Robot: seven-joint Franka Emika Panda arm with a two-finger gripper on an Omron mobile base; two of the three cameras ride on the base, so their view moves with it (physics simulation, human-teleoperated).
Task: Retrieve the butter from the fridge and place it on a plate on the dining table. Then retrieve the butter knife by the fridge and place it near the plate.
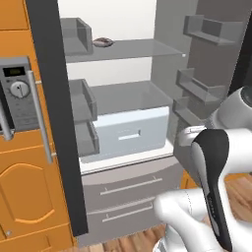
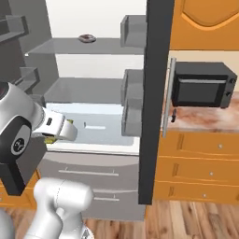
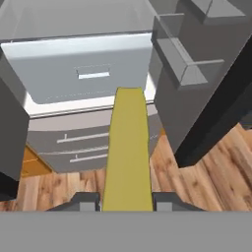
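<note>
While the fridge (image 1: 128, 98) stands open between orange cabinets (image 2: 205, 154), gripper (image 3: 127, 199) clamped on the butter (image 3: 127, 152) before its white drawer (image 1: 130, 130), wood floor (image 3: 197, 182) below, microwave (image 2: 200, 86) on marbled counter (image 2: 205, 120).

We see a robot arm (image 1: 216, 167) built from smooth, glossy white rounded segments, like fat tubes joined at bulbous elbows. A long dark, almost black oval panel (image 1: 212, 187) runs along one segment, edged by a thin pale grey border. From the right side, a black round joint cap (image 2: 17, 145) carries a small white ring emblem at its centre. The white wrist piece (image 2: 55, 125) near the hand bears a few tiny dark markings. At the hand, two small dark grey fingertips (image 3: 84, 201) appear, blocky and matte. No cables or screws are visible to us.
</note>
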